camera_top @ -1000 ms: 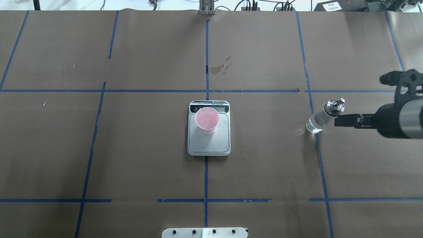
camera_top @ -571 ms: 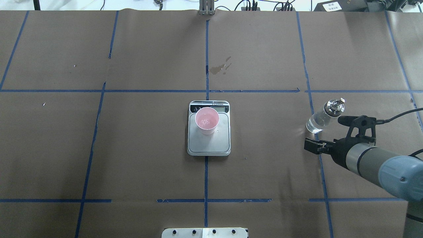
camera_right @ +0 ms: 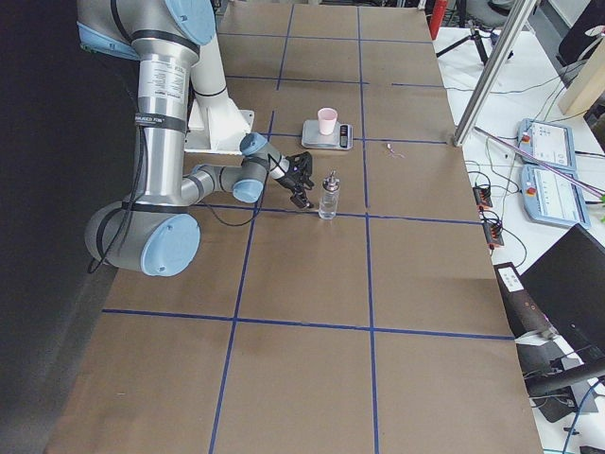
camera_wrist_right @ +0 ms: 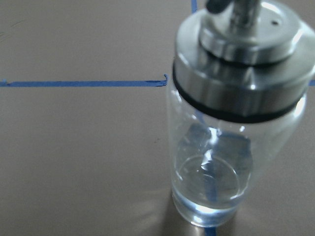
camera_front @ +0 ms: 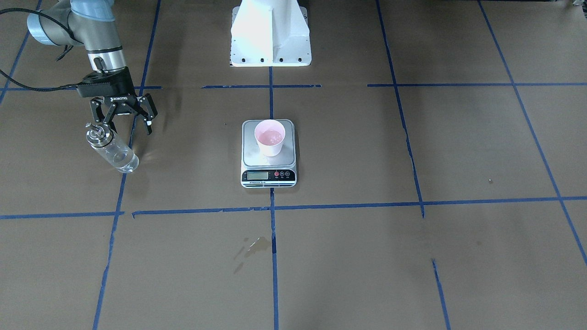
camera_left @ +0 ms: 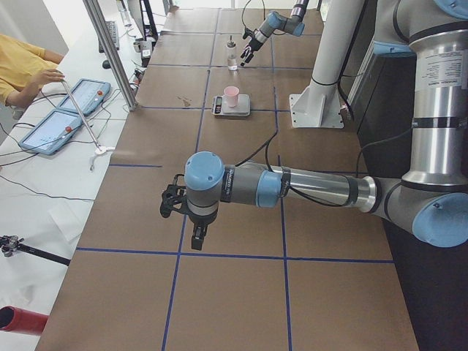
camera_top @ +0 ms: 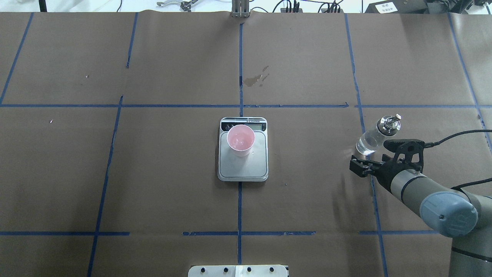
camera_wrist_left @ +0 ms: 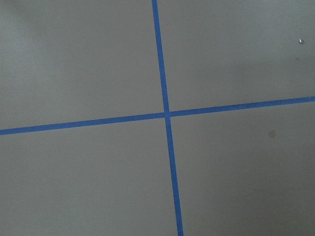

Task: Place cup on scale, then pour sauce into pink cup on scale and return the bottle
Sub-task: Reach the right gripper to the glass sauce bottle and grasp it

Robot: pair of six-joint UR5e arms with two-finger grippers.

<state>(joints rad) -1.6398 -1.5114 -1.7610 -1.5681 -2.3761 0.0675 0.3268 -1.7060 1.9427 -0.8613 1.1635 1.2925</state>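
There was one bottle on the table, one cup and one scale. My right gripper hung just beside the bottle on my side of it. Its two fingers were spread wide with nothing between them, and neither one was on the glass. The bottle stood upright on a blue tape line, well off to my right of the scale, its single silver spout cap on. A shallow layer of clear sauce lay in the bottom. The cup sat upright on the scale's metal platform, towards the display end, with a wet glint inside it. One pale stain marked the brown paper beyond the scale.

My left gripper was far from all three, high over the table. Its wrist camera caught only one tape crossing, and I could not tell whether those fingers were parted or closed.
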